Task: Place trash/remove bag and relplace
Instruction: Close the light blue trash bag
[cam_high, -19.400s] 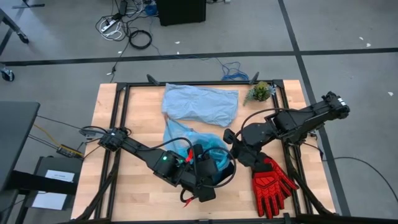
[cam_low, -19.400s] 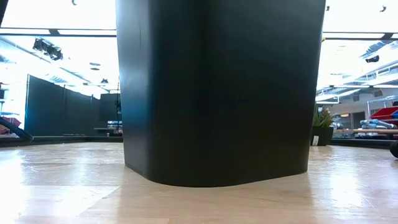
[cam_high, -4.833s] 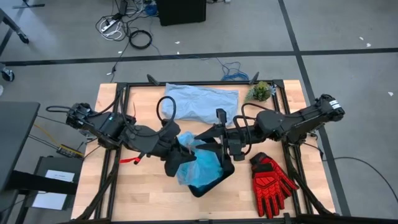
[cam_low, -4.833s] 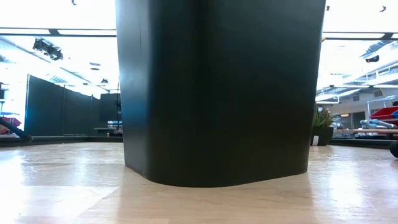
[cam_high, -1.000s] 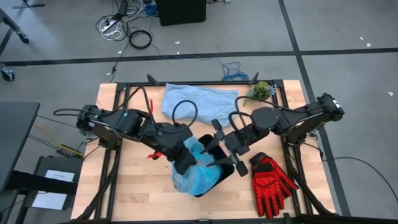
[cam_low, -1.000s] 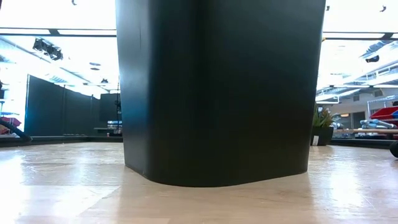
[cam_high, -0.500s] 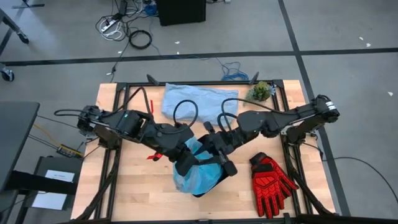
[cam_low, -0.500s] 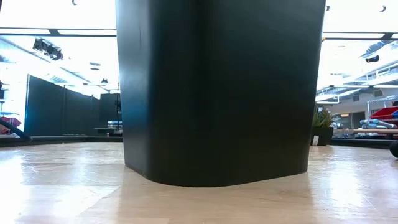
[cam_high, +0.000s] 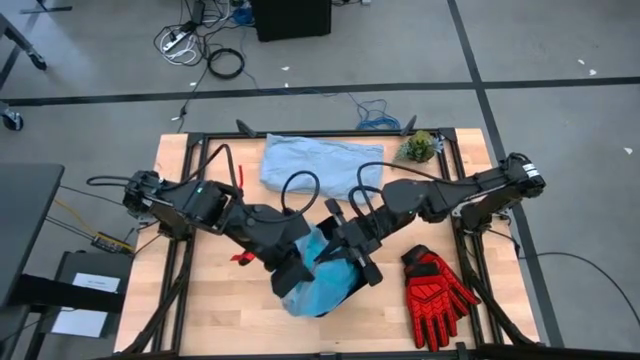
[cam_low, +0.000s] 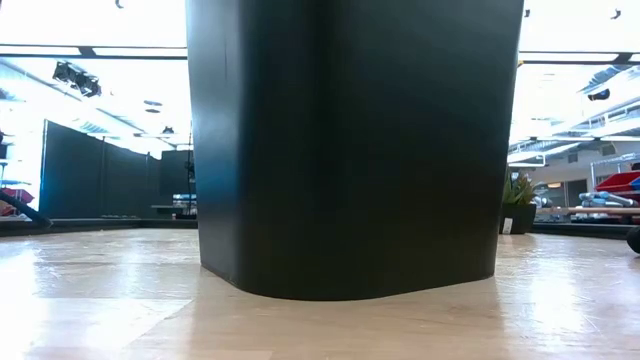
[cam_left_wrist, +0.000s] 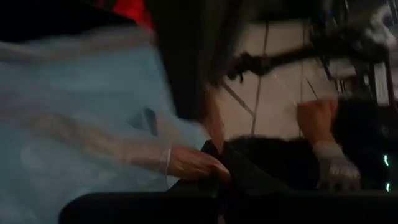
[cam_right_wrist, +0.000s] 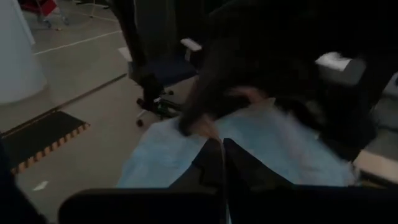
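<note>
Grey floor with cables surrounds a wooden table (cam_high: 200, 320) framed in black rails, as we see it from the high view. Near the table's front edge stands a black bin (cam_low: 350, 140); in the low view its dark wall fills most of the picture. From above, the bin is almost wholly covered by the bag (cam_high: 322, 282), a crinkly cyan-blue liner bunched over its mouth.

Both arms meet over that bag. We note the left gripper (cam_high: 292, 272) at the bag's left side, jaws clenched on the bag; the left wrist view shows pale blue film (cam_left_wrist: 74, 124) pressed right against its dark fingers (cam_left_wrist: 205, 180). We note the right gripper (cam_high: 352, 262) at the bag's right upper edge, just beside the left one. Its jaws are clenched too, the two fingers (cam_right_wrist: 211, 163) lying together over blue plastic (cam_right_wrist: 273, 149) in the right wrist view; we cannot tell if any film is pinched between them.

A paler grey-blue bag (cam_high: 320, 160) lies flat at the back of the table, well apart from the grippers. A small green plant (cam_high: 419, 147) sits at the back right corner. A red and black glove (cam_high: 435, 285) lies on the table right of the bin, near the right gripper but not touching it. We see no paper wads.
</note>
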